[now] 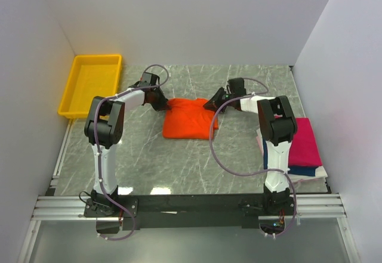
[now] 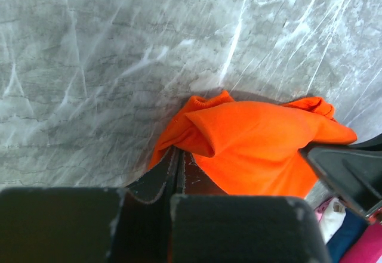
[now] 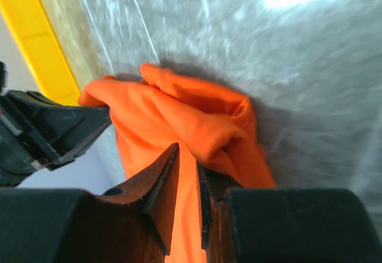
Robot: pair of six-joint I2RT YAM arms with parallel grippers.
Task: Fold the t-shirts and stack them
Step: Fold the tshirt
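Note:
The orange t-shirt (image 1: 188, 120) lies partly folded in the middle of the table. My left gripper (image 1: 162, 103) is at its far left corner and my right gripper (image 1: 210, 105) is at its far right corner. In the left wrist view the jaws (image 2: 177, 155) are pressed together on a bunched edge of the orange cloth (image 2: 256, 149). In the right wrist view a fold of the orange cloth (image 3: 197, 120) runs between the narrowly spaced jaws (image 3: 188, 155). Both corners are lifted a little off the marble. A magenta t-shirt (image 1: 304, 141) lies folded on a navy one (image 1: 304, 170) at the right.
A yellow tray (image 1: 92, 84) sits at the far left corner of the grey marble table (image 1: 179, 167). White walls close in on three sides. The folded stack lies beside the right arm's base, near the right wall.

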